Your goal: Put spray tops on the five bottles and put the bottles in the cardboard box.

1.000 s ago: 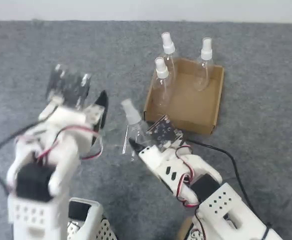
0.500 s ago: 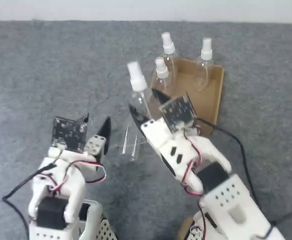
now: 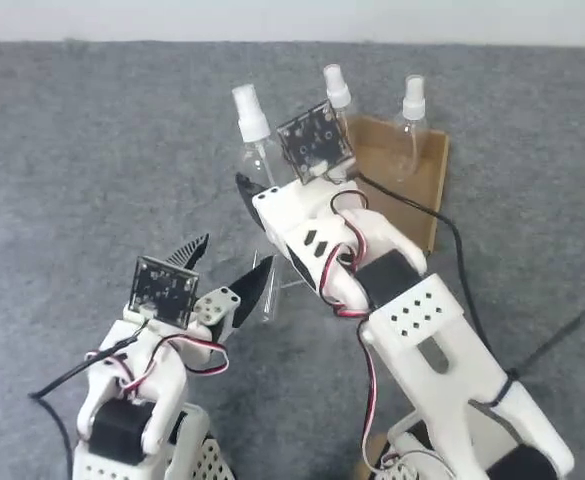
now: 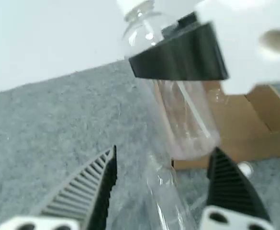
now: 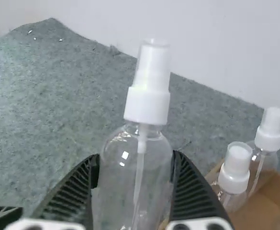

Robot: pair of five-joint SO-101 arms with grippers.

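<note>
Upright bottle (image 3: 259,158) left of cardboard box (image 3: 422,210), lying bottle (image 3: 271,296) before both

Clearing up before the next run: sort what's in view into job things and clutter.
Job:
- held bottle, in the right claw
- bottle lying on the mat, in front of the open left claw
- boxed bottles
- box

Lying about:
- mat

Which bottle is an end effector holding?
The capped bottle upright in the right end effector, outside the cardboard box; the rest stand inside it or lie uncapped on the carpet.
</note>
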